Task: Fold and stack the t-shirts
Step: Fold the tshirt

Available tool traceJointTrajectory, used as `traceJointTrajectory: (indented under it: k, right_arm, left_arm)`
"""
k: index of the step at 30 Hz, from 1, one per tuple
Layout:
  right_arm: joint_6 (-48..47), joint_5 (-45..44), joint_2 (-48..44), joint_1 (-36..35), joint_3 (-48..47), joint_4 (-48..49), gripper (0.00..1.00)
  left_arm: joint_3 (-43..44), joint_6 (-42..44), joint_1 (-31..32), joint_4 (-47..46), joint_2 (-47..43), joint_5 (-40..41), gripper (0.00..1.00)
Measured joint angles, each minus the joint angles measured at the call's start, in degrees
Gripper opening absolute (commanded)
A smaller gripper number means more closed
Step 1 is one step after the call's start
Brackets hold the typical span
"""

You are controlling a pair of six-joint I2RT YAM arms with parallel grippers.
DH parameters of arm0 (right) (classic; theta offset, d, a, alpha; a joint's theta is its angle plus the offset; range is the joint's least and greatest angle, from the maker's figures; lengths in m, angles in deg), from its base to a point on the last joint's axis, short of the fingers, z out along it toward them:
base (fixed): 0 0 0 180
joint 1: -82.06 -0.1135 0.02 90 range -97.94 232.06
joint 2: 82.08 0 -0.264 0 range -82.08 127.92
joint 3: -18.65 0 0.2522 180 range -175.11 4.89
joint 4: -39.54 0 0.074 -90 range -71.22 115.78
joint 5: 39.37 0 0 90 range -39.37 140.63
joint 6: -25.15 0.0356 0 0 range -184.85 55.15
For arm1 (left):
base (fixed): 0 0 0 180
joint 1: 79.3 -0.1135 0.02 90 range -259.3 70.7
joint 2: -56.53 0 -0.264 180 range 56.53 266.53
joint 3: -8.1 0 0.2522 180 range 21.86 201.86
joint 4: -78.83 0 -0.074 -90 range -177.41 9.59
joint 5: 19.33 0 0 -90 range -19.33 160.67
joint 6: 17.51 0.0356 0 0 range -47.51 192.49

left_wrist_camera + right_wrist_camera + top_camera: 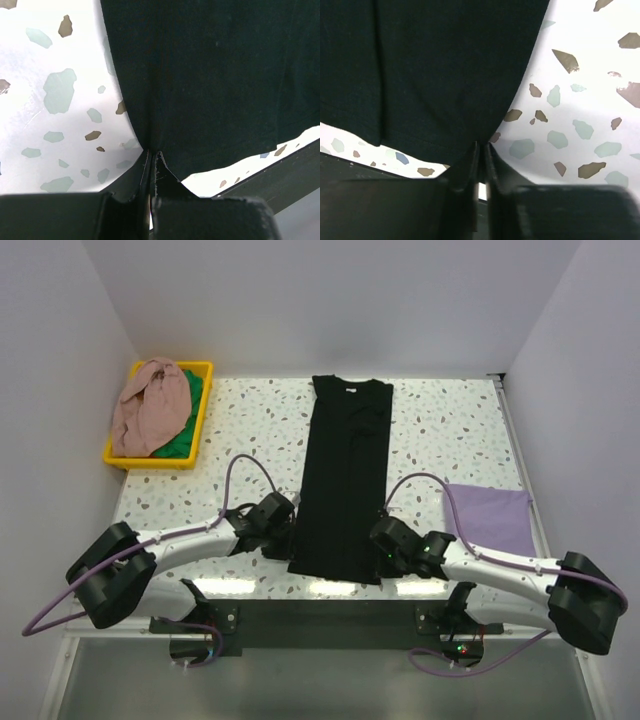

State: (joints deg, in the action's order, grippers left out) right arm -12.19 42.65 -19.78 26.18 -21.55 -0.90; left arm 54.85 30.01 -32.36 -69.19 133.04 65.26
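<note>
In the middle of the frame, the left hand (151, 155) and the right hand (481, 147) are each clenched on a lower corner of the black t-shirt (345, 480).
The shirt lies as a narrow strip on the worktop (450, 430), so the lengthwise fold seems done. Next, both corners likely need lifting evenly toward the collar, before stacking on the folded purple t-shirt (490, 518) at right.

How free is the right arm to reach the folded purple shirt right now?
Probably not yet: the right gripper is shut on the black shirt at its near corner. The purple shirt lies uncovered just beside that arm, so after letting go it looks reachable.
</note>
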Motion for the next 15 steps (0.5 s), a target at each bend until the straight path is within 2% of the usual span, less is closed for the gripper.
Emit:
traceJointTrajectory:
  k: [3, 9, 15]
  right_arm:
    - [0.37, -0.22, -1.01, 0.0, 0.09, -0.7, 0.0]
    - [0.46, -2.29, -7.1, 0.0, 0.09, -5.07, 0.0]
    - [0.48, -3.04, -8.59, 0.0, 0.11, -7.61, 0.0]
  left_arm:
    - [0.0, 0.0, 0.0, 0.02, 0.0, -0.44, 0.0]
    - [0.0, -0.46, -0.02, -0.17, -0.02, -2.01, 0.0]
    - [-0.44, -1.51, -0.02, -0.5, -1.27, -3.74, 0.0]
